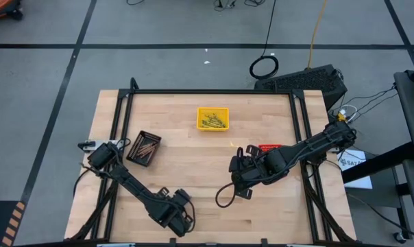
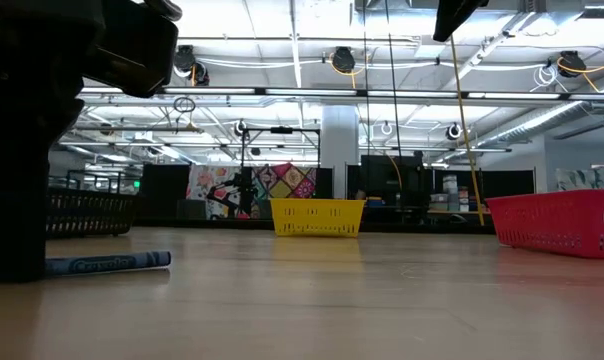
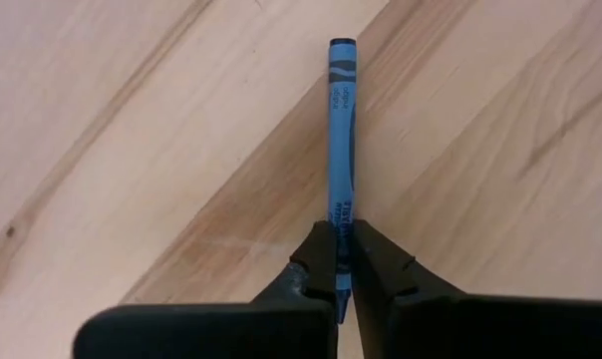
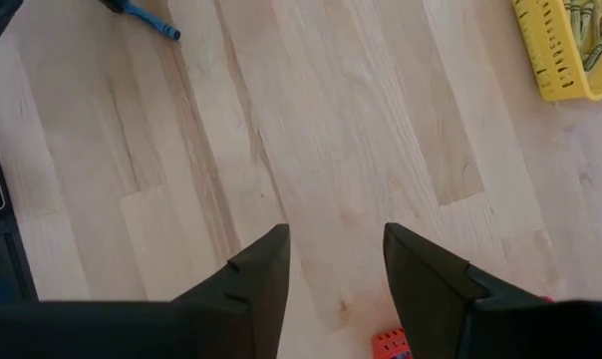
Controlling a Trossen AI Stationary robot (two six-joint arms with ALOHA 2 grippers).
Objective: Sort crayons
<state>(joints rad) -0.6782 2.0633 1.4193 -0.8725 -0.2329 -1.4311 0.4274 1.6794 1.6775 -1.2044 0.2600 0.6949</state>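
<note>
One step in hand: a blue crayon [image 3: 342,150] is being picked off the counter [image 1: 193,178] at its near edge.
Left claw [image 3: 342,261]: fingers pinched tight on the crayon's end; the rest lies flat on the wood.
Right claw [image 4: 335,261]: fingers apart, empty, hanging mid-counter.
Next move: lift, then carry to a tray, probably the red tray [image 1: 269,147].
Farther off: black tray [image 1: 144,148], yellow tray [image 1: 213,118] with crayons.

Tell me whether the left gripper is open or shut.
Shut: the left gripper has its fingers pinching one end of the blue crayon.
</note>
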